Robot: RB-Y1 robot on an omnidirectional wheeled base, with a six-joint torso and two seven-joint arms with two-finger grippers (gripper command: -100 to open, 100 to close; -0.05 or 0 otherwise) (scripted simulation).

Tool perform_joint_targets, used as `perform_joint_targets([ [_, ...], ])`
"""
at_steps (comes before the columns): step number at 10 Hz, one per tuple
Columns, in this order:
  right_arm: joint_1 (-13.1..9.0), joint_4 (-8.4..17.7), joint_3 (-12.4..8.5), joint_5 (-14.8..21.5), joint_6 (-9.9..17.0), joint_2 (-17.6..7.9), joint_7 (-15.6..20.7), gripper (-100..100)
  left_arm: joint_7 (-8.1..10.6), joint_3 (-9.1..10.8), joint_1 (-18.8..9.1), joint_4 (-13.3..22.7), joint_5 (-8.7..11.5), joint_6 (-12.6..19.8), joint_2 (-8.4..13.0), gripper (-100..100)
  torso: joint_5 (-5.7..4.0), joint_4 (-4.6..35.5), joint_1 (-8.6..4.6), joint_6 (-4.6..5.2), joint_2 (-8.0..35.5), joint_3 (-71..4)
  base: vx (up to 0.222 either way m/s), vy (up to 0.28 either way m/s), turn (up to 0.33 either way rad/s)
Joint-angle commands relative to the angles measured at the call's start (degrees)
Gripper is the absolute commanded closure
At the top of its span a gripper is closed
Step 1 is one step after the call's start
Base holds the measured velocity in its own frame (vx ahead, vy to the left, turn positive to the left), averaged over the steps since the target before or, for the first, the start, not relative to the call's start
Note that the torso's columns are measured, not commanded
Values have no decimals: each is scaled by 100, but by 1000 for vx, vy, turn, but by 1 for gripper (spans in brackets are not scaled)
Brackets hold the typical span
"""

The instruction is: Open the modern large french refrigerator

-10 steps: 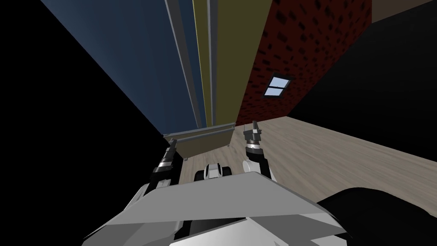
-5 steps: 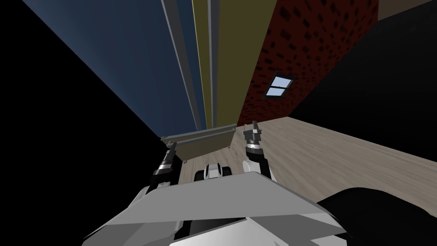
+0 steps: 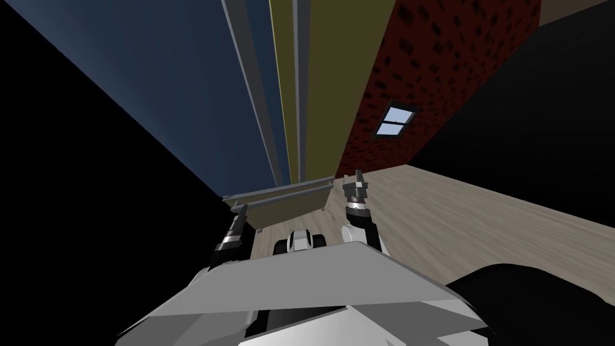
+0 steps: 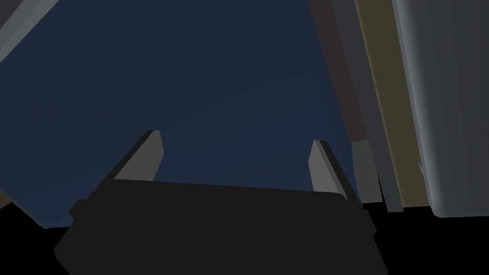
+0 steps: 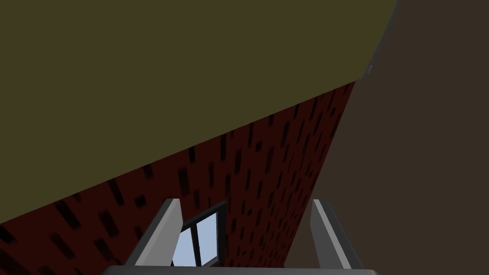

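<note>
Nothing of the opening looked done yet. The refrigerator (image 3: pixel 288 120) rose at the robot's twelve o'clock, its blue door (image 3: pixel 198 90) toward eleven and its olive door (image 3: pixel 324 72) toward one. I could make out no gap between them. A grey upright handle (image 3: pixel 251 102) ran beside the middle seam. The left gripper (image 3: pixel 241 209) hovered low before the blue door, fingers spread wide and holding nothing, with the handle apart from them on the seam side. The right gripper (image 3: pixel 358 180), likewise wide and empty, pointed toward a brick wall (image 3: pixel 432 72) at two o'clock. Reaching, gripping and pulling all seemed left.
</note>
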Motion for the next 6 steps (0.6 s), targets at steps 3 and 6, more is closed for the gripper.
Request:
perform_joint_targets([
  [3, 0, 0, 0, 0, 0, 0, 0, 0, -28, 65, -139, 837, -9, -380, -99, -100, 0, 0, 1, -1, 2, 0, 118, 5, 8],
  [6, 0, 0, 0, 0, 0, 0, 0, 0, -30, 110, -212, 1317, -9, -601, -161, -100, 0, 1, 0, 0, 6, 4, 100, 3, 8],
])
